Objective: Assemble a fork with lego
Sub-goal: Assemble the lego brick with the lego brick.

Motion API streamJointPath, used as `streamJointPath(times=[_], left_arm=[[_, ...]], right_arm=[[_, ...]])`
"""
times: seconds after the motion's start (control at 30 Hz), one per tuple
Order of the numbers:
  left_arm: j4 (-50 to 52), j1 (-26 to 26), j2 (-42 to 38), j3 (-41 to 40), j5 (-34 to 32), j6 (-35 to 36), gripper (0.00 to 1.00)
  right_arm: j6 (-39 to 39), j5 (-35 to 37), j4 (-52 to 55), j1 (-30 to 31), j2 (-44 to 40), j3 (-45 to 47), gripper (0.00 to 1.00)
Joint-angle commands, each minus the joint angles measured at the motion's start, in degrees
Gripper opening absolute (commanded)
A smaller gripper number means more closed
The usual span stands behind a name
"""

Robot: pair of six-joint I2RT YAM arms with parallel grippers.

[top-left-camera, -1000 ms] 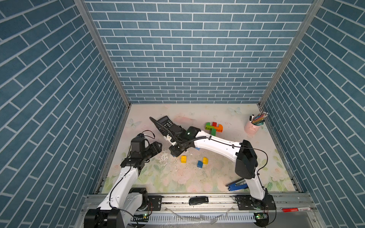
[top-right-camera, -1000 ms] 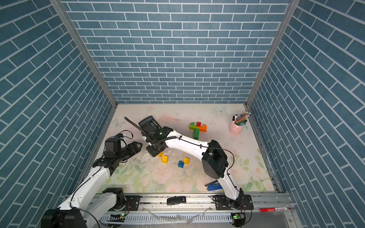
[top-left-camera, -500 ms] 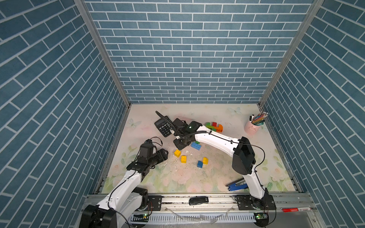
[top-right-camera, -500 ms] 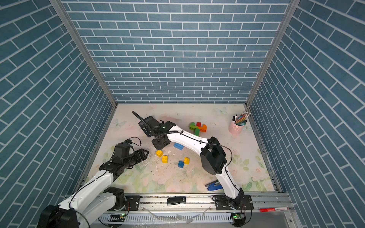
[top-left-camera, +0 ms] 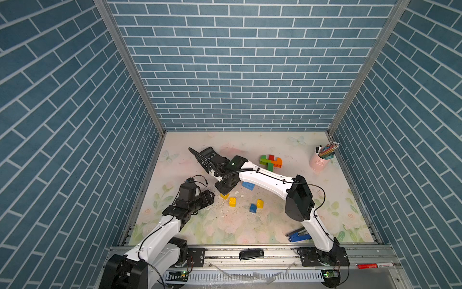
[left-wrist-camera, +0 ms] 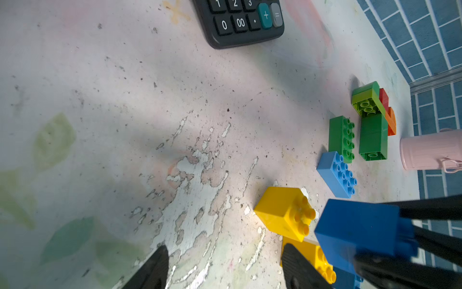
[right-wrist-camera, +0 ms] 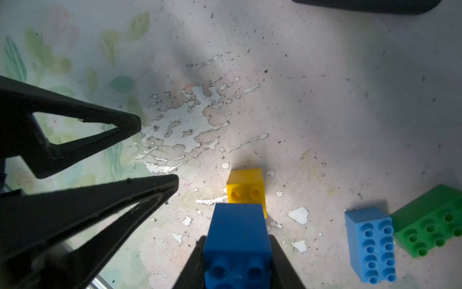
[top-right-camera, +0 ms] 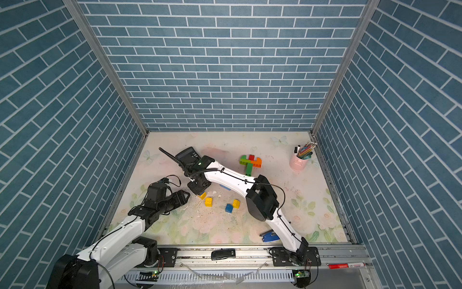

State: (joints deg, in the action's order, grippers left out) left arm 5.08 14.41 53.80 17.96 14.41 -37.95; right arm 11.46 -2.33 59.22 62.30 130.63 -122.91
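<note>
Right jaws tight around blue brick (right-wrist-camera: 237, 240)

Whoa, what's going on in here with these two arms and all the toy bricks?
The job is to build a fork from toy bricks. The right tool is clamped on a dark blue brick, holding it right next to a yellow brick on the table. The left tool is open and empty, hovering close by. A half-built piece of green, red and orange bricks lies farther back near the pink cup. A light blue brick and a green brick lie loose in between.
</note>
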Motion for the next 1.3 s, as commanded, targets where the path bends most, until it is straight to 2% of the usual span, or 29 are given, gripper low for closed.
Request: streamJointPath(times=[0.0, 0.67, 1.07, 1.17, 1.27], left_arm=[[-1.5, 0.4, 0.3, -1.1, -0.1, 0.1, 0.73], [-3.3, 0.4, 2.8, -0.6, -0.3, -0.4, 0.73], [-2.9, 0.3, 3.2, 0.0, -0.4, -0.1, 0.73], [-2.9, 0.4, 3.6, 0.2, -0.3, 0.1, 0.73], [-3.1, 0.4, 4.4, 0.5, -0.3, 0.3, 0.73]], right_arm=[[-4.5, 0.3, 4.2, -0.2, 1.4, -2.3, 0.12], [-7.2, -2.3, 7.1, -0.9, 7.3, -7.3, 0.12], [-8.4, 2.8, 8.4, -0.7, 9.4, -6.6, 0.10], [-7.3, 2.0, 8.4, -0.7, 9.8, -6.2, 0.10], [-4.5, -1.9, 9.6, -0.8, 11.2, -7.1, 0.10]])
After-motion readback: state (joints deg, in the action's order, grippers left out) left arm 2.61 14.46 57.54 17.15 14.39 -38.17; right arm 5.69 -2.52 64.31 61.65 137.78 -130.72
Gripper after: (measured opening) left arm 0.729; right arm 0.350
